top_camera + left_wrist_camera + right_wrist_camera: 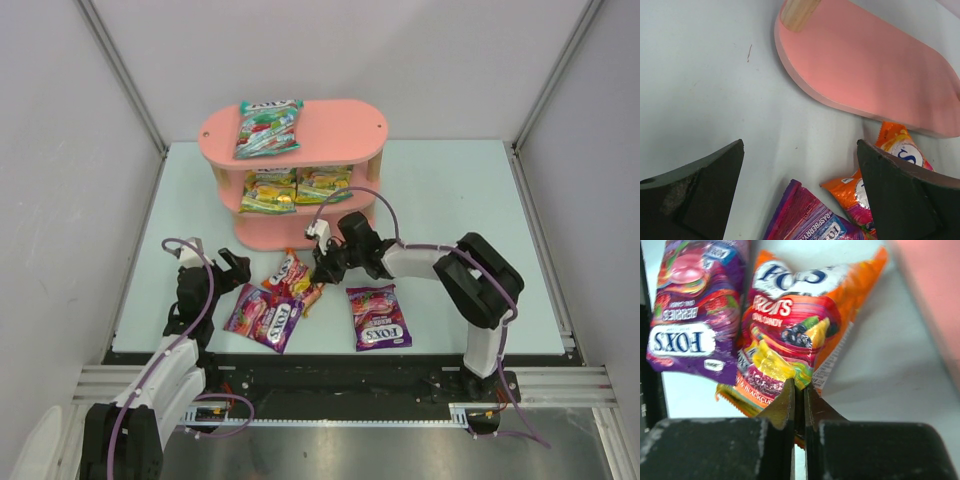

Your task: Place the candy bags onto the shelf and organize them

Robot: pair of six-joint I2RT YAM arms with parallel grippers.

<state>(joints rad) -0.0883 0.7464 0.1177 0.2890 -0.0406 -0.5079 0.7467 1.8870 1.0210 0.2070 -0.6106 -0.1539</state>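
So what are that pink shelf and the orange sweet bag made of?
The shelf looks like painted wood or fibreboard: matte pink boards, and one post shows a bare, pale, wood-like end. The orange bag seems to be thin glossy plastic film: it crinkles and catches shiny highlights.

A pale mint desk point(460, 200) sits inside plain white walls point(60, 150) on three sides. An aluminium rail point(560, 385) runs along its near edge, with a grey metal plate point(380, 455) below it.
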